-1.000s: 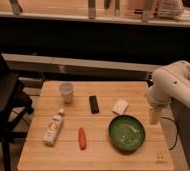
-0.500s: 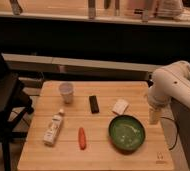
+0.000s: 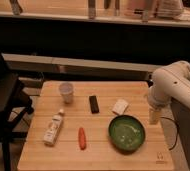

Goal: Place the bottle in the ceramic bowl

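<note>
Nothing has moved: the claw (image 3: 154, 116) hangs spread at the right edge of the table (image 3: 100, 157), the bottle (image 3: 54, 128) lying near-left, well apart from the ceramic bowl (image 3: 126, 134). Grasped off-centre, the bottle may roll away.

Arm (image 3: 174, 82): we see it white and bulky, bent in from the right, elbow high.
Wrist: we've got it pointing straight down.
Claw (image 3: 154, 116): we find it hanging at the right edge of the bench (image 3: 113, 90), spread wide, empty.
</note>
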### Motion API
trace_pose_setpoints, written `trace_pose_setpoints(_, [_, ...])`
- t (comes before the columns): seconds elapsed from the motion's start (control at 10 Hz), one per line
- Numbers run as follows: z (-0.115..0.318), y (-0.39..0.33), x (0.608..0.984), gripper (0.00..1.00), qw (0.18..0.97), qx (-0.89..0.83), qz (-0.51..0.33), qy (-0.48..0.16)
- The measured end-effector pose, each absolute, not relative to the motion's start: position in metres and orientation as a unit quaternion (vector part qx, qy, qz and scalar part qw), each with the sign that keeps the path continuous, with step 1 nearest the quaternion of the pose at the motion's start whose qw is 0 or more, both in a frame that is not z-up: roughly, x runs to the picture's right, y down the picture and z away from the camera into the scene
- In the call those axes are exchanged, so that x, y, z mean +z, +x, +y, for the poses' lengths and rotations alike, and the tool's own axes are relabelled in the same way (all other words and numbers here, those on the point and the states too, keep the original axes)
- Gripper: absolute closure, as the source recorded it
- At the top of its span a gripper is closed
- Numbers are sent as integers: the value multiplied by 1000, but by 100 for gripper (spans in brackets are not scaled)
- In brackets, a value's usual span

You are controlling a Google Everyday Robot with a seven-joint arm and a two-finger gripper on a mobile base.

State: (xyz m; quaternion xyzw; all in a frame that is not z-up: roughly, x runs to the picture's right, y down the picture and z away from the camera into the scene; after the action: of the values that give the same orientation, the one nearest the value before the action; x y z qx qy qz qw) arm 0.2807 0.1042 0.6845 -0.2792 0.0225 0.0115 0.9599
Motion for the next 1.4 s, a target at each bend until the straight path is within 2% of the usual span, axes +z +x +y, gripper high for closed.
trace_pose_setpoints(0.3, [94,231,691,20,961,-38,14,-272])
trace_pose_setpoints(0.8, [88,212,692,20,960,-91,12,-264])
trace_pose_setpoints(1.4, [92,136,689,20,952,-167,-1,-255])
